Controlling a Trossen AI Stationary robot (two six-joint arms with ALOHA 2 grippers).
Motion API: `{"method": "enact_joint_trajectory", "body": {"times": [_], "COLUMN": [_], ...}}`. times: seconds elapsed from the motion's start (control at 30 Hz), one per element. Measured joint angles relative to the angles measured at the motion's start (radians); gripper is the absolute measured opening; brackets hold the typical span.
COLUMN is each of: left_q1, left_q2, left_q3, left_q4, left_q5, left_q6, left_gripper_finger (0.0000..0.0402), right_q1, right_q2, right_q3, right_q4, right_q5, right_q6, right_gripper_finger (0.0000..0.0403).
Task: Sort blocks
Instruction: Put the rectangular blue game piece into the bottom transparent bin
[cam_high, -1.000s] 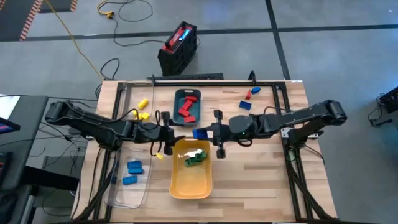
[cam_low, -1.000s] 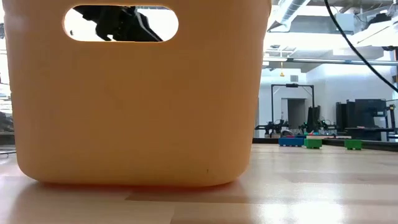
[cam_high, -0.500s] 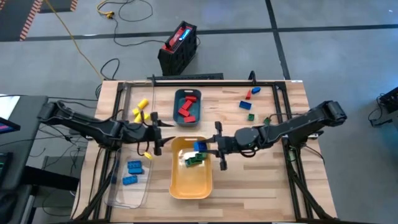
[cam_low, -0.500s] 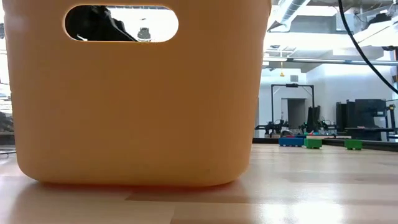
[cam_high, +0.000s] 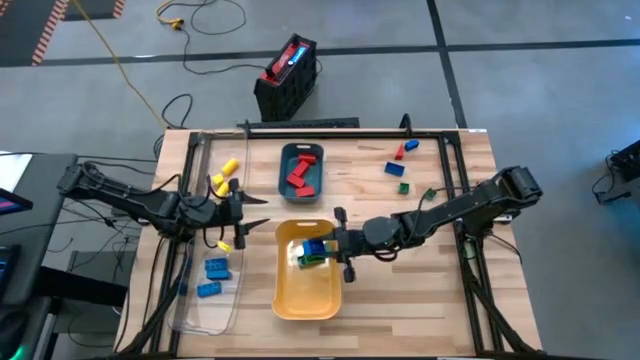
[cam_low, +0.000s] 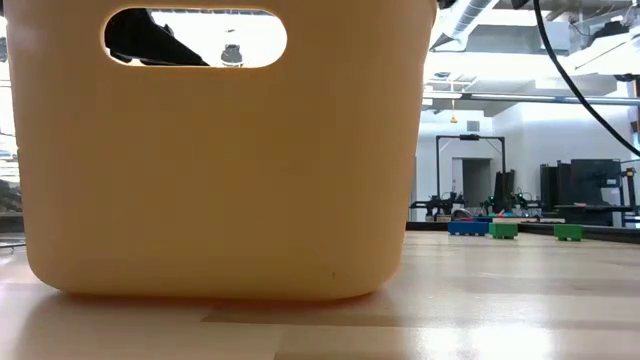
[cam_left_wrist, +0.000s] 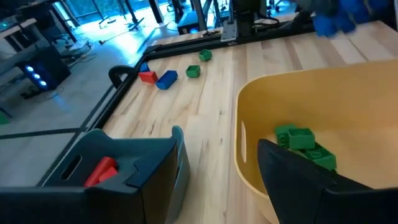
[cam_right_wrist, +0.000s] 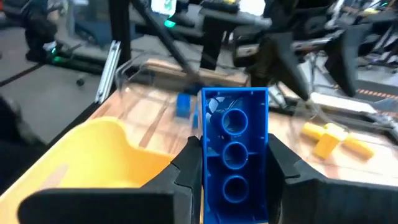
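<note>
**Blue block held over the yellow tray**

While the right gripper hangs above the yellow tray, its fingers are clamped on the 2 long sides of a blue block, whose hollow underside faces the wrist camera. In the high view that block sits over the tray's far half, just above the green blocks lying inside.

Just left of the yellow tray, the left gripper hovers over bare table with its fingers partly spread and nothing between them. Nearer the front edge on that side, a clear tray holds 3 blue blocks. Beyond the left gripper lie 3 yellow blocks.

Past the yellow tray's far end stands a teal tray with red blocks in it. Farther right of the teal tray, loose on the table, are a red block, 2 blue ones and 2 green ones. A red-and-black box stands on the floor behind the table.
</note>
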Motion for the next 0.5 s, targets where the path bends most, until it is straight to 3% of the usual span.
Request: {"method": "enact_joint_trajectory", "body": {"times": [0.2, 0.5], "left_q1": [-0.015, -0.085], "left_q2": [0.03, 0.186], "left_q3": [0.0, 0.0], "left_q4": [0.039, 0.372], "left_q5": [0.015, 0.04], "left_q6": [-0.02, 0.066], "left_gripper_finger": [0.0217, 0.0217], "right_q1": [-0.01, -0.015], "right_q2": [-0.001, 0.0], "right_q3": [0.012, 0.011], "right_q4": [0.002, 0.026], "right_q5": [-0.006, -0.005], "right_q6": [-0.013, -0.015], "right_gripper_finger": [0.0101, 0.0101]}}
